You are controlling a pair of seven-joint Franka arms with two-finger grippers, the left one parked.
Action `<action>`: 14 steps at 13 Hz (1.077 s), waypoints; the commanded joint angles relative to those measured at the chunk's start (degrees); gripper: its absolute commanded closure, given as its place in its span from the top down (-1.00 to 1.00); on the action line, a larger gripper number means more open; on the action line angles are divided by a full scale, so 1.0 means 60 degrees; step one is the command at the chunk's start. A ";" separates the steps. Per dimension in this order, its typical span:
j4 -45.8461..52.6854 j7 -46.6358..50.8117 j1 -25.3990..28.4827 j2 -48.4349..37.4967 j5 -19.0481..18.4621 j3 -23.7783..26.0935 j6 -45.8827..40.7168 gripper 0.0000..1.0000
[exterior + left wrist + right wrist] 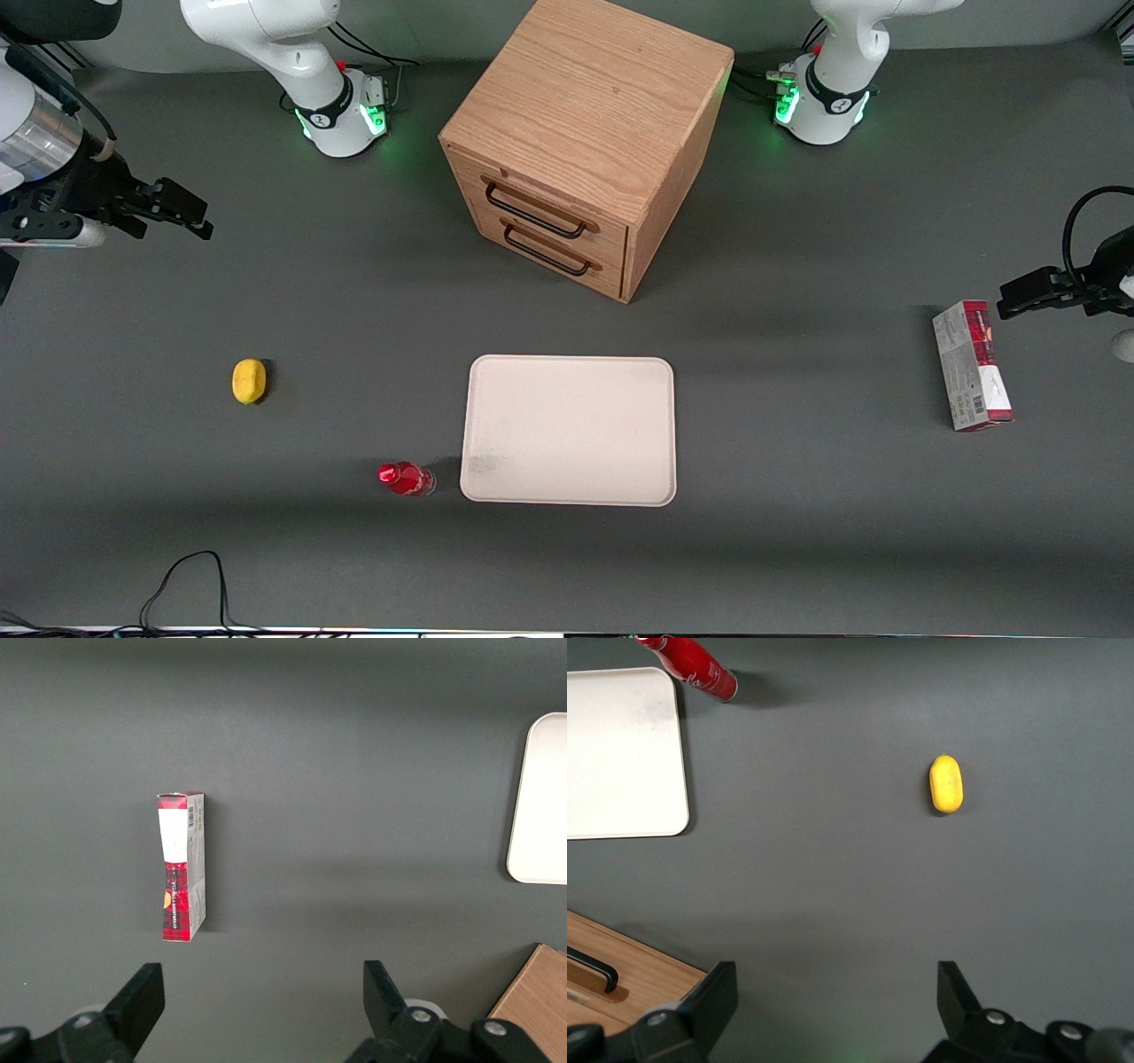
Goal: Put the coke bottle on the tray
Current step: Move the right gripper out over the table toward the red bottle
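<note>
The coke bottle (pixel 407 478), with a shiny red cap and red label, stands on the table right beside the near corner of the cream-white tray (pixel 569 430). It also shows in the right wrist view (pixel 691 666), next to the tray (pixel 622 753). My right gripper (pixel 182 211) is open and empty, held high above the table at the working arm's end, farther from the front camera than the bottle. In the right wrist view its fingers (pixel 716 997) stand wide apart over bare table.
A yellow lemon-like object (pixel 249 381) lies between the gripper and the bottle. A wooden drawer cabinet (pixel 580 142) stands farther from the camera than the tray. A red-and-grey carton (pixel 971 365) lies toward the parked arm's end.
</note>
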 commanded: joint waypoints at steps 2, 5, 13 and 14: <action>0.0991 -0.0089 0.0083 0.0590 0.0112 0.0042 -0.0786 1.00; 0.3472 -0.0147 0.0098 0.2341 0.0112 0.0610 -0.1603 1.00; 1.0120 0.1010 0.0113 0.8220 0.0112 0.1990 -0.1687 1.00; 1.0134 0.1010 0.0200 0.8601 0.0097 0.2005 -0.1116 1.00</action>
